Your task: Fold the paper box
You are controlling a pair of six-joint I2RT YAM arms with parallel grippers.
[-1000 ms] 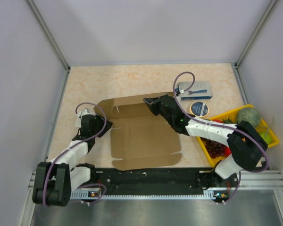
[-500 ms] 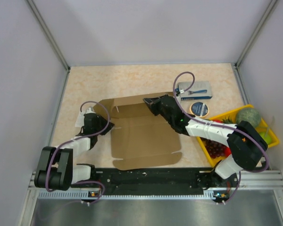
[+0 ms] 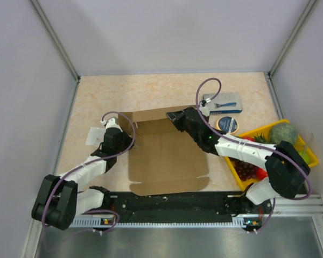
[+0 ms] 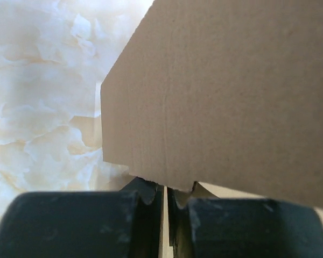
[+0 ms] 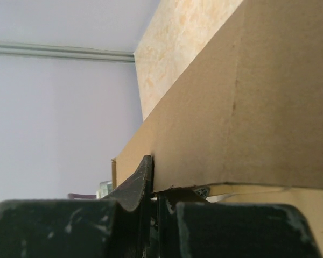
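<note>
The paper box (image 3: 167, 158) is a brown cardboard sheet lying on the table, with its back flap and left flap lifted. My left gripper (image 3: 130, 141) is at the sheet's left edge, shut on the raised left flap. In the left wrist view the cardboard (image 4: 231, 97) rises from between the closed jaws of the left gripper (image 4: 165, 196). My right gripper (image 3: 172, 117) is shut on the middle of the back flap. The right wrist view shows that flap (image 5: 247, 107) pinched in the right gripper (image 5: 157, 196).
A small white packet (image 3: 92, 137) lies left of the left gripper. A blue-and-white package (image 3: 222, 102) and a round tin (image 3: 227, 124) sit behind the right arm. At the right a yellow tray (image 3: 261, 129) holds a melon (image 3: 282, 133) and red fruit (image 3: 246, 169). Walls enclose the table.
My left gripper moved right to the sheet's left flap, closed on it and pushed it up and inward. The right gripper kept its grip and barely moved.
</note>
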